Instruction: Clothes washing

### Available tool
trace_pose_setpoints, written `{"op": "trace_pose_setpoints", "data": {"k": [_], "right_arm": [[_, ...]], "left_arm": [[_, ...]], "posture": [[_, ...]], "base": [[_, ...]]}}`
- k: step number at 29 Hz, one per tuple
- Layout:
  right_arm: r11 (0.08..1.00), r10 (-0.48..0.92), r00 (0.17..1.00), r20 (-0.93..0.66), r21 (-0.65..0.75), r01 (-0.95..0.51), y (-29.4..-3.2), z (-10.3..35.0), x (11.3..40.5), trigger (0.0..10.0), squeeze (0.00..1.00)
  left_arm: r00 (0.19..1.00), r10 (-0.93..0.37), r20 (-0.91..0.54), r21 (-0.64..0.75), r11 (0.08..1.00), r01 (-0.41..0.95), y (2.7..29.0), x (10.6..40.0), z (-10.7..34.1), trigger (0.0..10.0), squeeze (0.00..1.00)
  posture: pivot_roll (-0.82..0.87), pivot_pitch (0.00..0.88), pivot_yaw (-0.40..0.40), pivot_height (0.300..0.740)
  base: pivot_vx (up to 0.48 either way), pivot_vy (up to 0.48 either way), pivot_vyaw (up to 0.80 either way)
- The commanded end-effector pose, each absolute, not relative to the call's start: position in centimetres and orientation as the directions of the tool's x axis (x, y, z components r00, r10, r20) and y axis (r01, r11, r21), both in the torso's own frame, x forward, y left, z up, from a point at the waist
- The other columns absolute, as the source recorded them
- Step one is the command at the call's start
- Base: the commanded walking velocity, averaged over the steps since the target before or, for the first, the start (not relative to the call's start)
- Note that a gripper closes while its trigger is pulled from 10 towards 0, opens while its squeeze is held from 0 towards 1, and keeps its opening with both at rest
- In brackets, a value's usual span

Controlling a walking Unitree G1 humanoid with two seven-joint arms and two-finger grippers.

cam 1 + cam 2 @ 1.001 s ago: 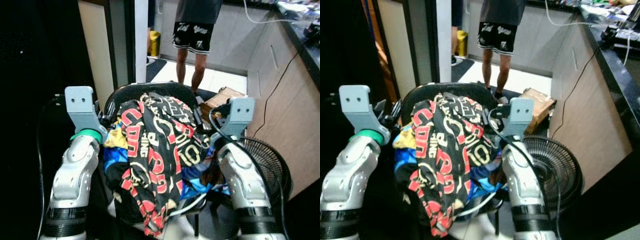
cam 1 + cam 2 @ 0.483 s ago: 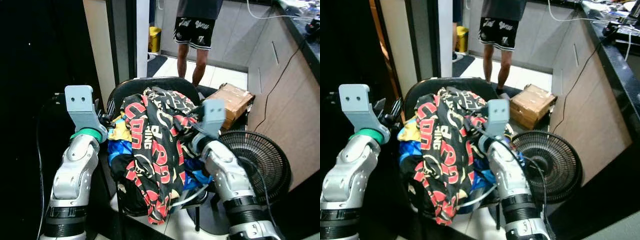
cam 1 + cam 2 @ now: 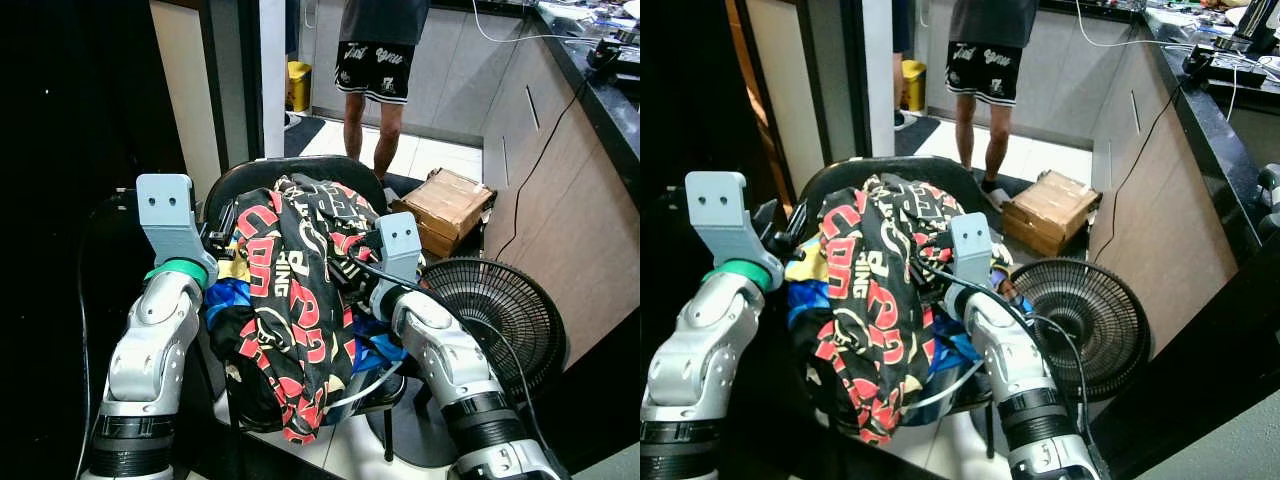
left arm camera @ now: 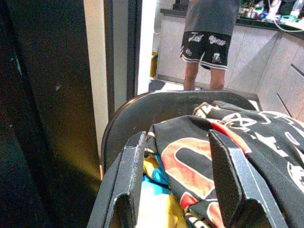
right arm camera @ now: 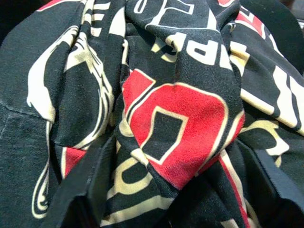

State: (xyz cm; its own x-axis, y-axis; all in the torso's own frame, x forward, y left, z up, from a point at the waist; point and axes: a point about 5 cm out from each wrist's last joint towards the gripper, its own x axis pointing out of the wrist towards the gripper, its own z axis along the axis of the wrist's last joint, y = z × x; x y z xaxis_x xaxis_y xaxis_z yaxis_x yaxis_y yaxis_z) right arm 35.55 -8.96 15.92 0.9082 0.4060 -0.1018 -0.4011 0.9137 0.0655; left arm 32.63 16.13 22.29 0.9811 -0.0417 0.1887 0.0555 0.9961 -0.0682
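Note:
A heap of clothes [image 3: 300, 290] lies on a black chair [image 3: 240, 180]; on top is a black garment with red and cream lettering [image 5: 175, 104], over blue and yellow pieces [image 4: 156, 190]. My left gripper [image 4: 175, 142] is open at the heap's left edge, its fingers [image 4: 130, 171] either side of the cloth's rim. My right gripper [image 5: 173, 152] is open and pushed into the lettered garment from the right, with folds of cloth bunched between its fingers [image 5: 85, 185]. The right wrist [image 3: 397, 240] sits against the heap's right side.
A floor fan [image 3: 500, 310] stands close on the right of the chair, with a cardboard box [image 3: 450, 205] behind it. A person [image 3: 375, 60] stands in the doorway beyond. Cabinets under a counter [image 3: 570, 200] run along the right; a dark wall [image 3: 70, 150] is on the left.
My right arm has swung left from the heap's right side and pressed its gripper into the lettered garment. The left arm has held still. The camera has shifted a little.

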Motion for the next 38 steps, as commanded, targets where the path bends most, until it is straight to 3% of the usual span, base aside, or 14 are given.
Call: {"op": "trace_pose_setpoints", "data": {"k": [1, 25, 26, 27, 28, 30, 33, 38], "right_arm": [[0.916, 0.400, 0.903, -0.157, 0.085, -0.391, -9.3, 14.6, 35.4, 0.0, 0.00], [0.913, 0.396, 0.917, -0.045, 0.122, -0.389, -10.0, 17.2, 35.7, 0.0, 0.00], [0.910, 0.387, 0.921, 0.052, 0.142, -0.390, -10.1, 19.1, 35.9, 0.0, 0.00], [0.910, 0.387, 0.921, 0.052, 0.142, -0.390, -10.1, 19.1, 35.9, 0.0, 0.00], [0.895, 0.302, 0.884, 0.358, 0.214, -0.392, -10.7, 25.1, 35.8, 0.0, 0.00], [0.884, 0.198, 0.820, 0.537, 0.263, -0.386, -11.7, 29.0, 35.1, 0.0, 0.00], [0.892, 0.111, 0.763, 0.637, 0.274, -0.359, -12.9, 31.6, 34.5, 0.0, 0.00], [0.897, 0.089, 0.735, 0.673, 0.266, -0.352, -13.4, 32.4, 34.2, 0.0, 0.00]], "left_arm": [[0.982, -0.044, 0.182, -0.058, 0.997, 0.056, 16.2, 32.6, 22.0, 10.0, 0.00], [0.979, -0.051, 0.199, -0.069, 0.995, 0.066, 15.7, 33.2, 22.3, 10.0, 0.00], [0.978, -0.047, 0.205, -0.074, 0.995, 0.064, 15.7, 33.3, 22.5, 10.0, 0.00], [0.978, -0.047, 0.205, -0.074, 0.995, 0.064, 15.7, 33.3, 22.5, 10.0, 0.00], [0.977, -0.041, 0.210, -0.075, 0.996, 0.058, 15.8, 33.5, 22.6, 10.0, 0.00], [0.977, -0.039, 0.210, -0.072, 0.996, 0.056, 15.9, 33.6, 22.7, 10.0, 0.00], [0.976, -0.039, 0.215, -0.068, 0.996, 0.055, 15.9, 33.7, 22.9, 10.0, 0.00], [0.974, -0.034, 0.225, -0.066, 0.997, 0.050, 15.9, 33.8, 23.1, 10.0, 0.00]], "posture": [[0.11, 0.024, 0.029, 0.740], [0.08, 0.000, 0.033, 0.740], [0.08, 0.000, 0.030, 0.740], [0.08, 0.000, 0.030, 0.740], [0.07, 0.006, 0.043, 0.740], [0.08, 0.006, 0.049, 0.740], [0.08, 0.006, 0.049, 0.740], [0.08, 0.006, 0.049, 0.740]], "base": [[0.000, 0.000, 0.00], [0.000, 0.000, 0.00], [0.000, 0.000, 0.00], [0.000, 0.000, 0.00], [0.000, 0.000, 0.00], [0.000, 0.000, 0.00], [0.000, 0.000, 0.00], [0.000, 0.000, 0.00]]}}
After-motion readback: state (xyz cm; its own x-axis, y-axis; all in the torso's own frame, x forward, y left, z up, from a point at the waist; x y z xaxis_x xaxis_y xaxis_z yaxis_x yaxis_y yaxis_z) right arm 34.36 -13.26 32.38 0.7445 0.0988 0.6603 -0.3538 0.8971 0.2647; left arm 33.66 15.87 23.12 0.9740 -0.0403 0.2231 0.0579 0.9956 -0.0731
